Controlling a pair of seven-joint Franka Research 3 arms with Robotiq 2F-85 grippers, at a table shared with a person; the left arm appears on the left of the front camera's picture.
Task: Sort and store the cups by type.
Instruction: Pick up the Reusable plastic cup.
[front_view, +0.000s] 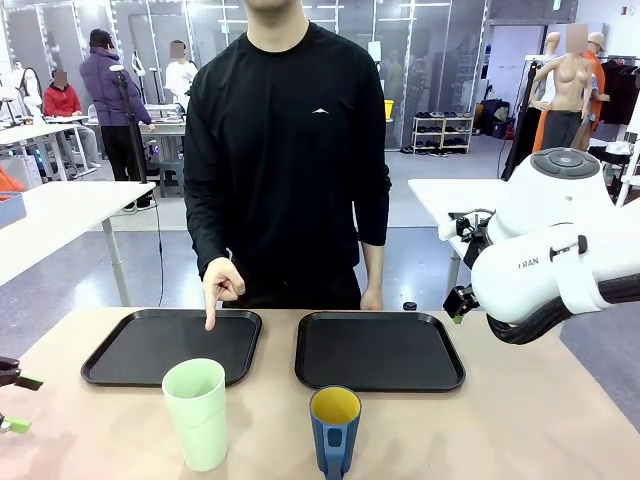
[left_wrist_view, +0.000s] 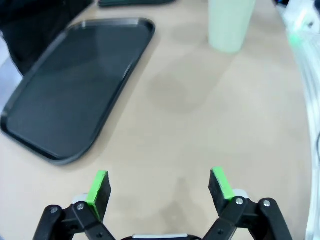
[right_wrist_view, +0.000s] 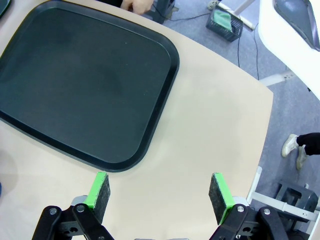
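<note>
Worktop (front_view: 520, 430): you see tumbler (front_view: 197, 412) and mug (front_view: 334, 430) standing lower centre.
Left gripper (left_wrist_view: 159, 182): spread wide, empty.
Right gripper (right_wrist_view: 159, 185): spread wide, empty.

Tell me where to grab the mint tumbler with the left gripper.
Probably across its upper wall, coming in level from the robot's left: the tumbler stands upright, handleless, flaring toward the rim, and the open left gripper sits on that side.
</note>
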